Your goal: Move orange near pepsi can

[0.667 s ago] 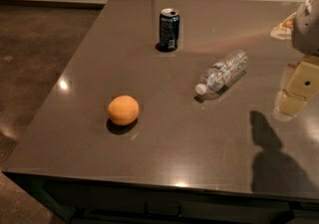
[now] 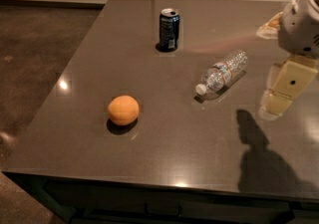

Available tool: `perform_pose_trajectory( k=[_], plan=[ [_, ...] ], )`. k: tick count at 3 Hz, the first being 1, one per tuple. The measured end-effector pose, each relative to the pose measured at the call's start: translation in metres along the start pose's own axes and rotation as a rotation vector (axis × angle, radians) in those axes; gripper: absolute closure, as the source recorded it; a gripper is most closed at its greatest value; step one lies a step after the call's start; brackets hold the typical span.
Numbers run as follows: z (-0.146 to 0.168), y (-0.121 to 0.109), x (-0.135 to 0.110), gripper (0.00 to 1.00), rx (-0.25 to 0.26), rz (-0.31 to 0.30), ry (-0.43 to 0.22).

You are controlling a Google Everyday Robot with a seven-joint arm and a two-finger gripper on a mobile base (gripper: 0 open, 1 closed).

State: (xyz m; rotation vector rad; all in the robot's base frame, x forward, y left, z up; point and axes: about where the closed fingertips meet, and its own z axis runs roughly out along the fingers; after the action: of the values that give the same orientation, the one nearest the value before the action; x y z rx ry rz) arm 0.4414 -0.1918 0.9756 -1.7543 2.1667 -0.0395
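The orange lies on the dark grey table, left of the middle and toward the front. The pepsi can, dark blue with a silver top, stands upright toward the back, well apart from the orange. My gripper hangs above the table's right side, pointing down and to the left. It is far to the right of the orange and holds nothing that I can see. Its shadow falls on the table in front of it.
A clear plastic water bottle lies on its side between the can and my gripper, cap toward the front. The pale shape at the back right is my gripper's other finger. The table's left edge drops to the floor.
My gripper has shifted slightly to the left. The orange, can and bottle have not moved.
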Motion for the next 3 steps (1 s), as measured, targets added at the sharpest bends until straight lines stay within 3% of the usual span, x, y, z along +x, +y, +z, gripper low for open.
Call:
perform_pose_trajectory(
  k=[2, 3],
  plan=[
    [0.026, 0.03, -0.09, 0.0, -0.079, -0.1, -0.164],
    [0.053, 0.047, -0.127, 0.0, -0.117, -0.135, -0.189]
  ],
)
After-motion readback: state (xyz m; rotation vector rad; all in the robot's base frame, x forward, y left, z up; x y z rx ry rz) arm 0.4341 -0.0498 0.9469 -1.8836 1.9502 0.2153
